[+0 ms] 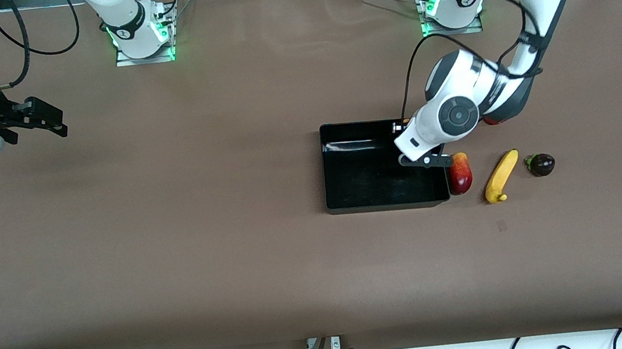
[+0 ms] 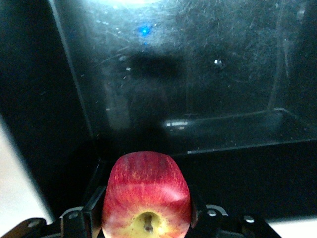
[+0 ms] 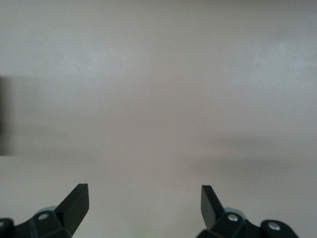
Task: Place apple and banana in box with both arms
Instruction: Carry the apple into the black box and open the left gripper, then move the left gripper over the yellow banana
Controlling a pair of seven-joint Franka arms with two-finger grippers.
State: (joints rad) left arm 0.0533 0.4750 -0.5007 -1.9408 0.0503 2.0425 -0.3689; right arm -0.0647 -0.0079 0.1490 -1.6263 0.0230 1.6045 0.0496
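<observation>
The apple (image 2: pixel 146 196) sits clamped between the fingers (image 2: pixel 94 208) of the left hand (image 2: pixel 146 218), stem dimple toward the wrist camera, red skin fading to yellow around the stem. The left hand hangs over the box (image 1: pixel 342 136), above the corner that lies toward the left arm's end of the table and toward the robots' edge; in the front view the hand itself is hidden under the left arm's wrist (image 1: pixel 445 118). The box (image 2: pixel 223 74), black and glossy with a scratched floor, has no fruit visible inside it.

The banana (image 1: pixel 501 176) lies on the table (image 1: pixel 178 242) outside the box, toward the left arm's end, stem end pointing at the front camera's edge. Between it and the box wall lies an elongated red-and-yellow mango-like fruit (image 1: pixel 460 174), just beside the wall. A dark round fruit (image 1: pixel 541 164) rests near the banana, closer to the left arm's end.

The right hand (image 1: pixel 47 119) waits above the right arm's end of the table, its fingers (image 3: pixel 74 201) spread apart and holding nothing.
</observation>
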